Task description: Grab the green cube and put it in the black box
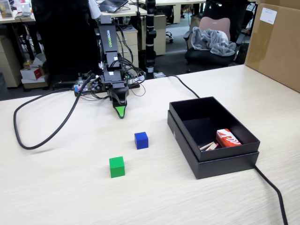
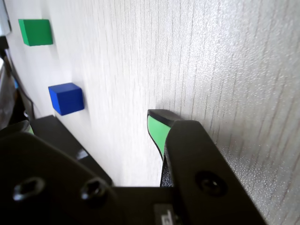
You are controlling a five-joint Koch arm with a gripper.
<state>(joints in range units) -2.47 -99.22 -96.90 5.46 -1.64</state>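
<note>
The green cube (image 1: 117, 167) lies on the pale wooden table, toward the near side. In the wrist view the green cube (image 2: 36, 32) shows at the top left, far from the jaws. The black box (image 1: 227, 153) stands to the right of it on its black base, partly in the wrist view. My gripper (image 1: 121, 112) points down at the table behind the cubes, well apart from the green cube. In the wrist view the gripper (image 2: 91, 123) is open, bare table showing between its green-padded fingertips (image 2: 157, 130).
A blue cube (image 1: 141, 140) (image 2: 66, 98) lies between the gripper and the green cube. The black box holds a red-and-white packet (image 1: 228, 138) and wooden sticks (image 1: 208, 146). Black cables (image 1: 42, 136) (image 1: 272, 187) cross the table. A brown cardboard box (image 1: 276, 42) stands far right.
</note>
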